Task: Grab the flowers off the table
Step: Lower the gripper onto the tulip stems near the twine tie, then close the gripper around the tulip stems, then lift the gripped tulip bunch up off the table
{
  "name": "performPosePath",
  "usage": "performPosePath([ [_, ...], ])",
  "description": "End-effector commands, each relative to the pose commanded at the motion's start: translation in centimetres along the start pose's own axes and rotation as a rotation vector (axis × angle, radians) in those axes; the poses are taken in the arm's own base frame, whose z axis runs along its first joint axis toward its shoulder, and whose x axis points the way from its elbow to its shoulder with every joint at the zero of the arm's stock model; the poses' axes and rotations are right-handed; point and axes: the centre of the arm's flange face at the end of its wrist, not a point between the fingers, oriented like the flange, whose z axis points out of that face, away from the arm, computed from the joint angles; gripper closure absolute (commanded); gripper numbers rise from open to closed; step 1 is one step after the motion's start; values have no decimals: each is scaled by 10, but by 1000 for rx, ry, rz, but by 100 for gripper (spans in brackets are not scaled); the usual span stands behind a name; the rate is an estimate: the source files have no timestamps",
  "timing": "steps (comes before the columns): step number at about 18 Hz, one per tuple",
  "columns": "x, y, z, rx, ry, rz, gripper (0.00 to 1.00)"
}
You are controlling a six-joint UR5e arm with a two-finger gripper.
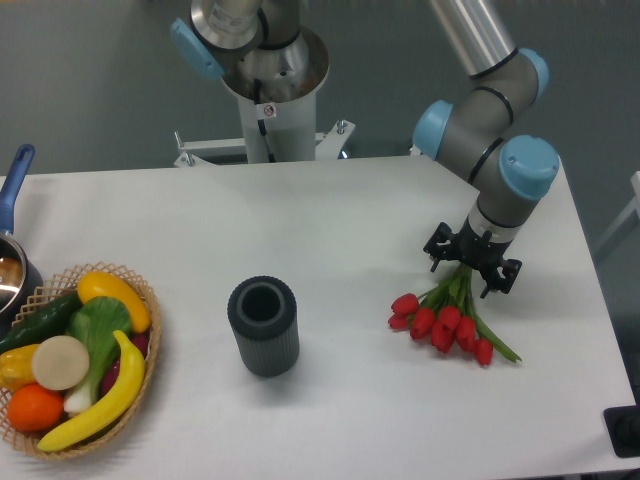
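The flowers (441,322), a small bunch of red tulips with green stems, lie on the white table (330,230) at the right. Their heads point toward the front and their stems run back and up under my gripper (472,262). The gripper hangs straight down over the stem ends, and its black jaws look spread to either side of the stems. The stem ends and the fingertips are hidden under the wrist. The bunch still rests on the tabletop.
A dark grey ribbed cylinder (263,325) stands upright mid-table, left of the flowers. A wicker basket (140,385) of fruit and vegetables sits at the front left. A pot with a blue handle (14,185) is at the left edge. The robot base (268,95) stands behind the table.
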Motion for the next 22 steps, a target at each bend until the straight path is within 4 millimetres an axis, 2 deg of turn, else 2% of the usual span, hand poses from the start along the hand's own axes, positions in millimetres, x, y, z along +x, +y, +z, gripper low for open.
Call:
performPosePath([
  [3,2,-4,3,-2,4,2,1],
  [8,4,-7,4,-3,6,8,29],
  [15,4,-8,-4,0,-7,-43,55],
  [17,4,-9,-6,1,-10,-63,60],
  [22,5,-10,-6,2,-9,-70,64],
])
